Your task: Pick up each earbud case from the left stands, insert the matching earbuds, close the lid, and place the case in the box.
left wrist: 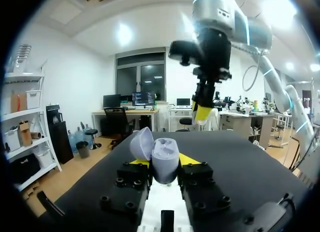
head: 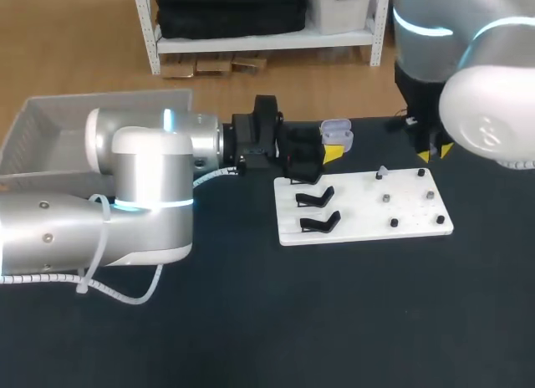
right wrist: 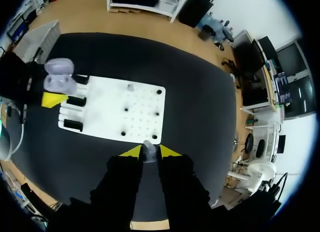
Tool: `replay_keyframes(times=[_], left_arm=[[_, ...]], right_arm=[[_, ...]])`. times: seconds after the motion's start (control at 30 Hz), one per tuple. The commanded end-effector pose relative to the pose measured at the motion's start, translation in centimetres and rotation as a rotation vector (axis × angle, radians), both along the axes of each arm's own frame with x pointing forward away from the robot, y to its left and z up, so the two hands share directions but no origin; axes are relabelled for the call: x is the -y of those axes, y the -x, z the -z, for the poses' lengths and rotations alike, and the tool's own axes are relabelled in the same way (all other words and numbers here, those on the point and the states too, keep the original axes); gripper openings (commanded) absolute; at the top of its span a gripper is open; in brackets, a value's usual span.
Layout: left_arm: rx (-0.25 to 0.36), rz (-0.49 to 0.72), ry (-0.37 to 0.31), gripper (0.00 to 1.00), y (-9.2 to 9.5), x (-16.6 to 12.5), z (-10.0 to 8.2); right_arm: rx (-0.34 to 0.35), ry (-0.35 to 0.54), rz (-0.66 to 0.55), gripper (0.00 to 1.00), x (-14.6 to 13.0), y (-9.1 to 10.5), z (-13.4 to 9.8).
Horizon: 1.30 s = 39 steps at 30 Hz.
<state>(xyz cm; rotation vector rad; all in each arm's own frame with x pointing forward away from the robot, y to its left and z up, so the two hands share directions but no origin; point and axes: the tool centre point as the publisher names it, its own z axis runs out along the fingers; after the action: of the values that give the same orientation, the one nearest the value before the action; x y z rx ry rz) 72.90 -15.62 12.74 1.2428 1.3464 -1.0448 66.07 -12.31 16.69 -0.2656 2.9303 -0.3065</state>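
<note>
1. The left tool (left wrist: 165, 161) is clamped on the earbud case (left wrist: 164, 151), whose lid is open, near the table's (head: 334, 321) far edge.
2. The right tool (right wrist: 148, 152) pinches a small grey earbud (right wrist: 148, 149) by the white board's (head: 368, 225) right edge.
3. The box (head: 50, 120) sits at the far-left corner.

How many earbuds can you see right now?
2: one earbud in the right gripper, a second earbud standing on the white board. Any inside the open case may be hidden.

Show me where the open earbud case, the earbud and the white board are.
earbud case (left wrist: 164, 161): left wrist view, on its body.
earbud (right wrist: 149, 151): right wrist view, on its visible end.
white board (head: 361, 214): head view, on a bare patch.
</note>
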Motion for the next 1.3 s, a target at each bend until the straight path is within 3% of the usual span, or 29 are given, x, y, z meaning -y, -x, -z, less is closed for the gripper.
replay_keyframes(times=[0.03, 0.4, 0.53, 0.67, 0.9, 0.97, 1.3], left_arm=[[0.007, -0.007, 0.008, 0.00, 0.2, 0.0, 0.2], [0.007, -0.007, 0.008, 0.00, 0.2, 0.0, 0.2], [0.007, -0.007, 0.008, 0.00, 0.2, 0.0, 0.2], [0.007, -0.007, 0.008, 0.00, 0.2, 0.0, 0.2], [0.007, -0.007, 0.008, 0.00, 0.2, 0.0, 0.2], [0.007, -0.007, 0.008, 0.00, 0.2, 0.0, 0.2], [0.007, -0.007, 0.008, 0.00, 0.2, 0.0, 0.2]], right_arm=[[0.024, -0.006, -0.003, 0.00, 0.4, 1.1, -0.6], [0.024, -0.006, -0.003, 0.00, 0.4, 1.1, -0.6], [0.043, -0.087, 0.246, 0.00, -0.6, -0.1, -1.5], [0.044, -0.113, 0.502, 0.00, -1.7, -0.7, -2.1], [0.032, -0.092, 0.752, 0.00, -4.7, -1.2, -2.4], [0.039, -0.172, 0.780, 0.00, -5.5, -1.4, -2.4], [0.039, -0.172, 0.780, 0.00, -5.5, -1.4, -2.4]])
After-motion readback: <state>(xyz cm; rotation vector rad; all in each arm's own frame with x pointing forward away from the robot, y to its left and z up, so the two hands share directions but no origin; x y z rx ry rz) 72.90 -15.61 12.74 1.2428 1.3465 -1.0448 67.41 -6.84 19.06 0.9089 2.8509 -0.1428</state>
